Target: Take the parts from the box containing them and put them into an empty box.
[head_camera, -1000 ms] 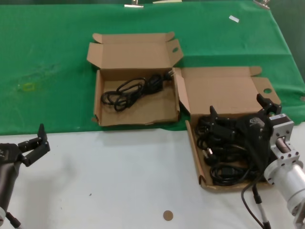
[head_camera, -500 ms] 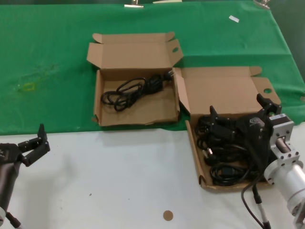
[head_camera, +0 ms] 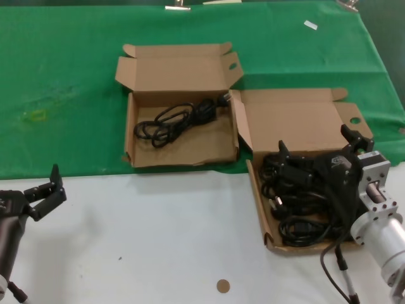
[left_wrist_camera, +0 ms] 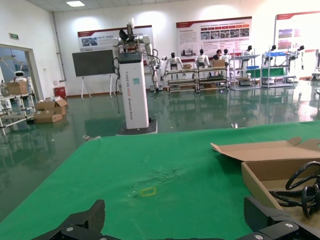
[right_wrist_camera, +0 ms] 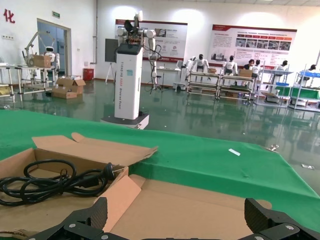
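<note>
A green cloth covers the far tabletop; the near white surface carries a brown disc at 6 o'clock. The right gripper, open and empty, hangs over the cable-filled box. The left gripper, open and empty, waits at 8 o'clock.

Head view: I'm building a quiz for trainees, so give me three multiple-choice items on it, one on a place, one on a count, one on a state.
1. Where is the right gripper?
A. over the right box
B. over the left box
C. on the green cloth

2. How many cables lie in the left box?
A. none
B. one
C. four

3. The left gripper is
A. shut on a cable
B. shut on a flap
C. open

Answers:
1 A, it hangs above that box's cable pile.
2 B, a single bundle shows.
3 C, its fingers stand apart with nothing between them.
</note>
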`<state>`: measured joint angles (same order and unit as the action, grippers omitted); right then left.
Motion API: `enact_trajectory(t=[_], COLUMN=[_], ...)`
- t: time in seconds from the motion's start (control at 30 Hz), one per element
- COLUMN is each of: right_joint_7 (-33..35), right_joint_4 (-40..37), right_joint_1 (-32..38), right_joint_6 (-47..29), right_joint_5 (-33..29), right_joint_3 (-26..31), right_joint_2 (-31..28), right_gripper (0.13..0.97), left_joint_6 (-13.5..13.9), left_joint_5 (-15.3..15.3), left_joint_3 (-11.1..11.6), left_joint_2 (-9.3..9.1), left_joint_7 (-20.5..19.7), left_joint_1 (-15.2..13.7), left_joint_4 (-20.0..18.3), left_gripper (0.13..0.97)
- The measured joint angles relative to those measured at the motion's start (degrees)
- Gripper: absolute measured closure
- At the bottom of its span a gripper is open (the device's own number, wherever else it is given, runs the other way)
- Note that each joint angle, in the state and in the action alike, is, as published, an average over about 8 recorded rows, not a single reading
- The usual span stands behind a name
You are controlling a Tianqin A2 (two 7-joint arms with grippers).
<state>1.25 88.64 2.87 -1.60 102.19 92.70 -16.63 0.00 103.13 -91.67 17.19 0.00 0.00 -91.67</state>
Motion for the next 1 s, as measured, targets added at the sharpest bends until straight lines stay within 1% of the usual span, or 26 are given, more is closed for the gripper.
enact_trajectory(t=[1.0], right_joint_7=[0.0], right_joint_4=[0.0], right_joint_1=[0.0], right_joint_6=[0.0], right_joint_5=[0.0], right_joint_3=[0.0], right_joint_2=[0.0], right_gripper=[0.129], left_joint_6=[0.0], left_joint_5=[0.0], left_joint_3=[0.0], left_joint_2=[0.0], left_joint_7=[0.0], left_joint_1=[0.0], left_joint_4=[0.0], left_gripper=[0.132])
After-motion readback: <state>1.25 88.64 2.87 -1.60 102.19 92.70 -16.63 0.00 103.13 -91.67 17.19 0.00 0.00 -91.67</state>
